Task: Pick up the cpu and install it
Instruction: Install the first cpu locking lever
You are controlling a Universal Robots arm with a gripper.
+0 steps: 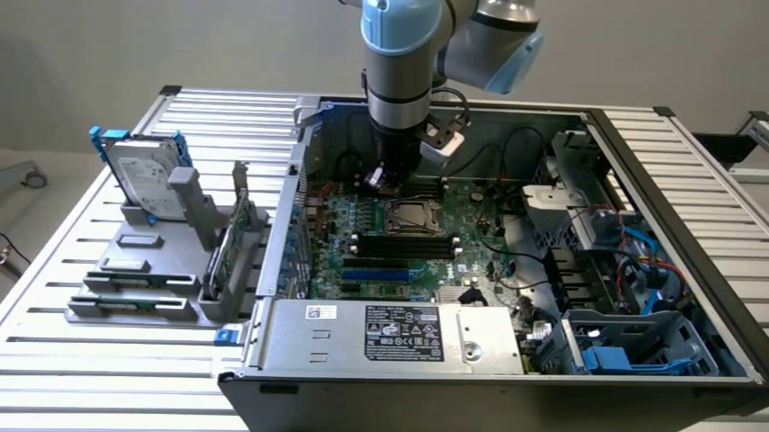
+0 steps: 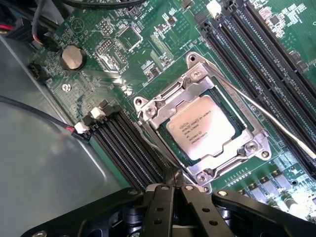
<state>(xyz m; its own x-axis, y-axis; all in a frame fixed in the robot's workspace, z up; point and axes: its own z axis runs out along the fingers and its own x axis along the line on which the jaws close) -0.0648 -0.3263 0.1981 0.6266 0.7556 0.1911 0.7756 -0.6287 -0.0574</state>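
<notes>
From here I see the black pincer (image 2: 173,180) pressed together, its tips meeting with nothing between them. The small, flat, square cpu with a silvery metal top (image 2: 200,127) lies in the silver metal socket frame (image 2: 195,73) on the green motherboard (image 2: 123,64). The tips are just beside one corner of that frame; I cannot tell whether they touch it. In the exterior view the pincer (image 1: 382,175) hangs inside the open grey computer case (image 1: 625,153), which stands on the slatted metal counter (image 1: 121,360).
</notes>
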